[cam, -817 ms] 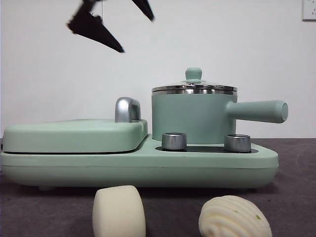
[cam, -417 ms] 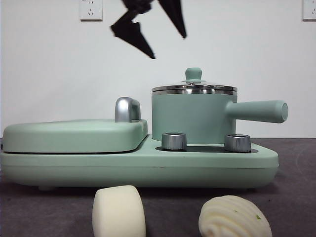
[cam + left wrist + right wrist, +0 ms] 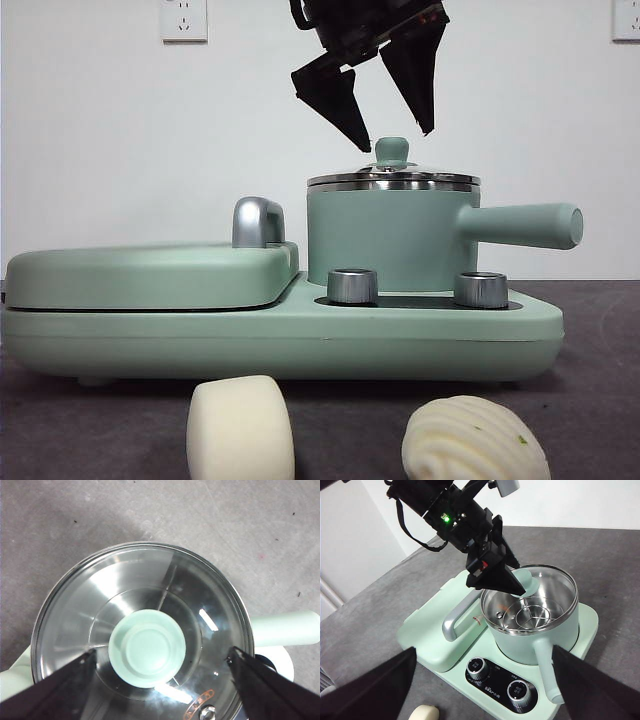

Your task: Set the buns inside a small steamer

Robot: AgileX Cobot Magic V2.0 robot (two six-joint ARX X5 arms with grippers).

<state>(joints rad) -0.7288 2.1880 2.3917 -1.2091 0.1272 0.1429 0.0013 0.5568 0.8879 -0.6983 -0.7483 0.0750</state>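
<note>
The left end effector [image 3: 392, 112], jaws apart, hangs directly above the lid knob [image 3: 147, 648] of the small steamer [image 3: 392, 238], straddling it; the lid is on.

Both buns [image 3: 241, 428] [image 3: 475, 440] cut off by the front view's bottom edge; steamer [image 3: 142, 635] base visible

1. A small white brand mark, seemingly "Bear", with tiny print beside it, stands on the black control panel [image 3: 496, 686] between the two knobs.
2. An orange printed mark [image 3: 196, 705] on the glass lid's edge is too blurred to read.
</note>
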